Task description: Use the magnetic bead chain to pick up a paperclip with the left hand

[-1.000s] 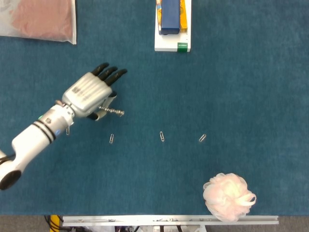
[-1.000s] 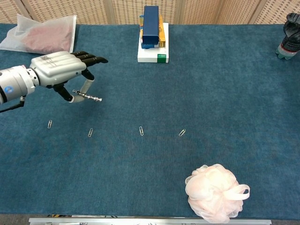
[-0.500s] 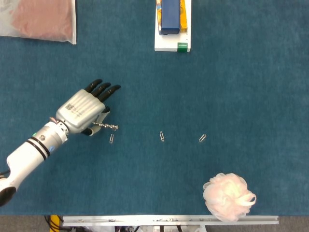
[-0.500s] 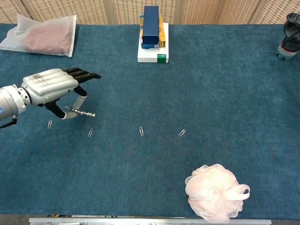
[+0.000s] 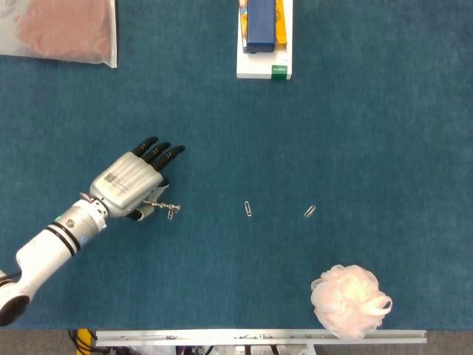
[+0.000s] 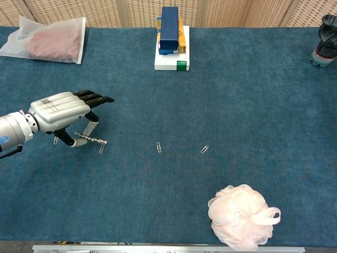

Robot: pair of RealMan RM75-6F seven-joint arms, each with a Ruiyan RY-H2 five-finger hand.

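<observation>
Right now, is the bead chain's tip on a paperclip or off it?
On it, apparently: the bead chain, pinched by the left hand, has its tip meeting the paperclip. Whether it has stuck, cannot tell.

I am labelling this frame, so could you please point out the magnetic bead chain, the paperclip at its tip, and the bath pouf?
magnetic bead chain (image 6: 95, 139), chest view, middle of the beaded rod.
paperclip (image 6: 101, 149), chest view, centre of the wire loop.
bath pouf (image 6: 239, 215), chest view, middle of the pink mesh ball.

Bead chain (image 6: 90, 139) base hidden under left robot hand (image 6: 60, 112), paperclip (image 6: 101, 149) contact too small to tell, right robot hand (image 6: 327, 40) out of view
</observation>
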